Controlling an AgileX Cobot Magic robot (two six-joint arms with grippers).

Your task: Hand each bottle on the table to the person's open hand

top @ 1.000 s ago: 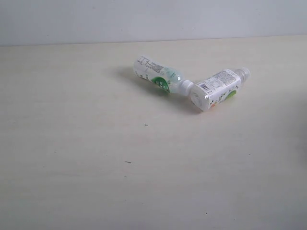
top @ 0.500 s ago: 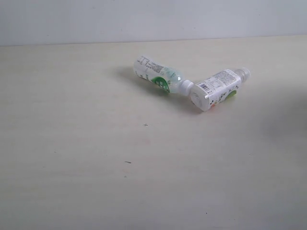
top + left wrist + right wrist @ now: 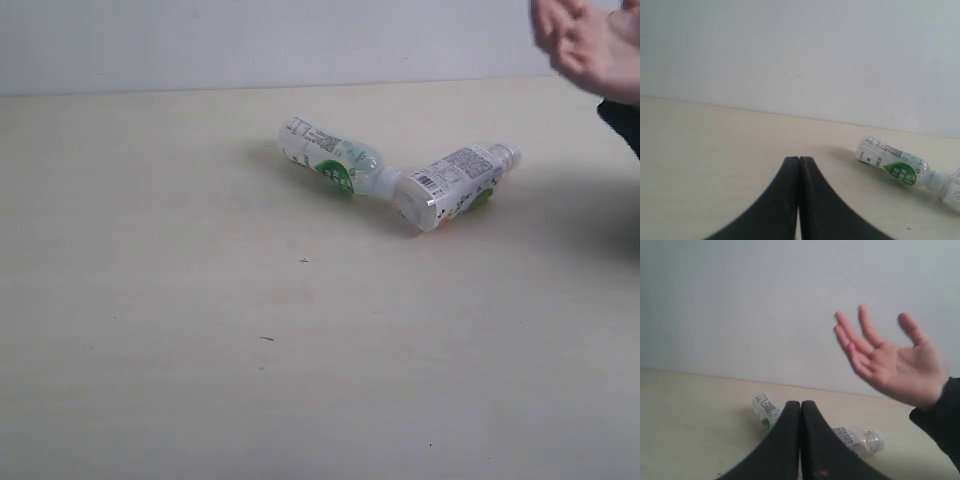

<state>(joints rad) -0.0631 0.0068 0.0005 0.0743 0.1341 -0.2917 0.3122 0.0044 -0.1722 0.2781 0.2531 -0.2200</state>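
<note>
1. Jaws: the left gripper (image 3: 799, 159) has its fingers pressed together with nothing between them. The right gripper (image 3: 801, 403) is likewise closed and empty. Neither arm shows in the exterior view, so both sit back from the work area. Judged a waiting pose.
2. Table (image 3: 180, 380): broad pale beige top. Only two bottles are visible on it, both toward the far side, right of centre.
3. Hand (image 3: 585, 45): the person's, palm open, fingers spread, blurred, dark sleeve at the wrist. It is raised above the table's far right corner and touches nothing. The right wrist view shows it above and beyond the bottles. Judged to be offered as the receiving target, and it is on the right arm's side.
4. Bottle A (image 3: 335, 162): clear, with a white-and-green label, lying on its side, neck pointing at bottle B (image 3: 455, 185). B is the same kind, also lying down, with its cap toward the hand's side. A's cap meets B's base in a shallow V, touching as far as I can tell.
5. Specks (image 3: 267, 338): tiny dark marks on the table, well apart from the bottles.
6. Judgement: no handover is under way. B lies nearer the hand and looks like the natural first pick. The jaws must part before any grasp. A bottle lying flat may roll, and lifting B could nudge A.
</note>
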